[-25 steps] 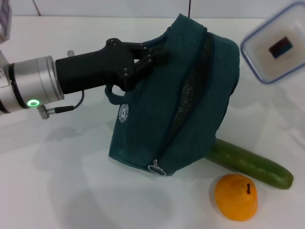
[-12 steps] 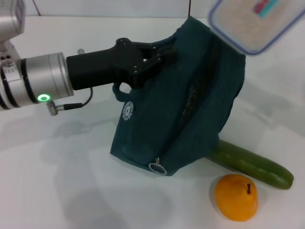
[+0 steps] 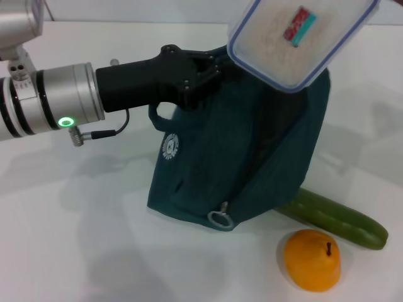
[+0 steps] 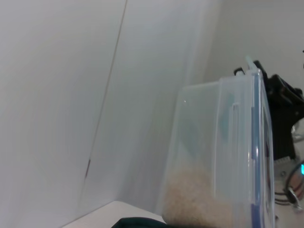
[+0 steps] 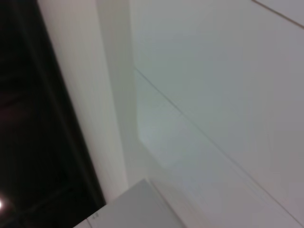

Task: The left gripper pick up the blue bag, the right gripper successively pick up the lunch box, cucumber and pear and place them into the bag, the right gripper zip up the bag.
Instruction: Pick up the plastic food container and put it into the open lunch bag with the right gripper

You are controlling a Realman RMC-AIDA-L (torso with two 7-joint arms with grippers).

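Here, head view: left gripper (image 3: pixel 204 75) pinching blue bag (image 3: pixel 252 163) by its top, lifted; lunch box (image 3: pixel 299 38) now over bag, was farther right 1 s ago. 1 cucumber (image 3: pixel 334 219), 1 pear (image 3: pixel 312 259) on table (image 3: pixel 75 239). Left wrist: box side, rice inside, right gripper (image 4: pixel 280 118) behind it, fingers can't tell. Right wrist: wall only.

White table (image 3: pixel 75 251), pale wall (image 4: pixel 71 95)
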